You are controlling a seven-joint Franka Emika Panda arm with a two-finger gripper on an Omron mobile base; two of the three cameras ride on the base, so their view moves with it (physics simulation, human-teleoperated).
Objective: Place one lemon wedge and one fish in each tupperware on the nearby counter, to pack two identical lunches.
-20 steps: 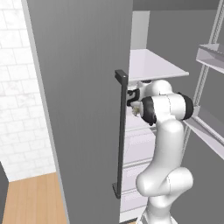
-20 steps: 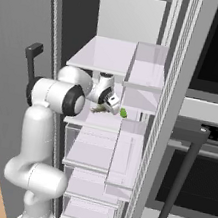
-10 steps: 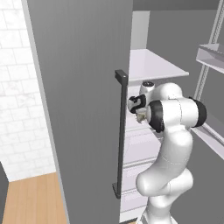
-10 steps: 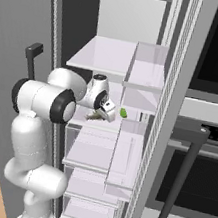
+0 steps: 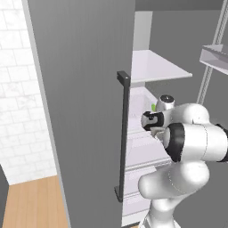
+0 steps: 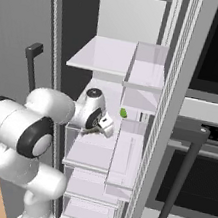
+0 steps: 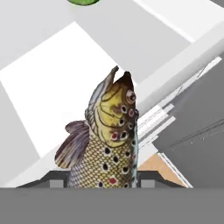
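My gripper (image 7: 103,181) is shut on the fish (image 7: 109,140), a spotted grey-and-tan one that stands head-up between the fingers in the hand view. In the base views the gripper (image 6: 100,128) (image 5: 149,121) hangs in front of a middle shelf of the open fridge. One lime-green lemon wedge (image 6: 123,112) (image 5: 153,107) lies on that shelf just beyond the hand, and its edge shows as the wedge (image 7: 83,1) at the top of the hand view. The tupperware and the counter are out of view.
The open fridge door with its dark vertical handle (image 5: 124,133) stands close on the arm's left. White shelves (image 6: 108,55) and clear door bins (image 6: 144,79) surround the hand. An oven is on the right, behind the dark bar handle (image 6: 180,174) of the fridge's right door.
The gripper has drawn back and down from the shelf with the fish in it, away from the green wedge. The elbow has swung outward toward the cameras.
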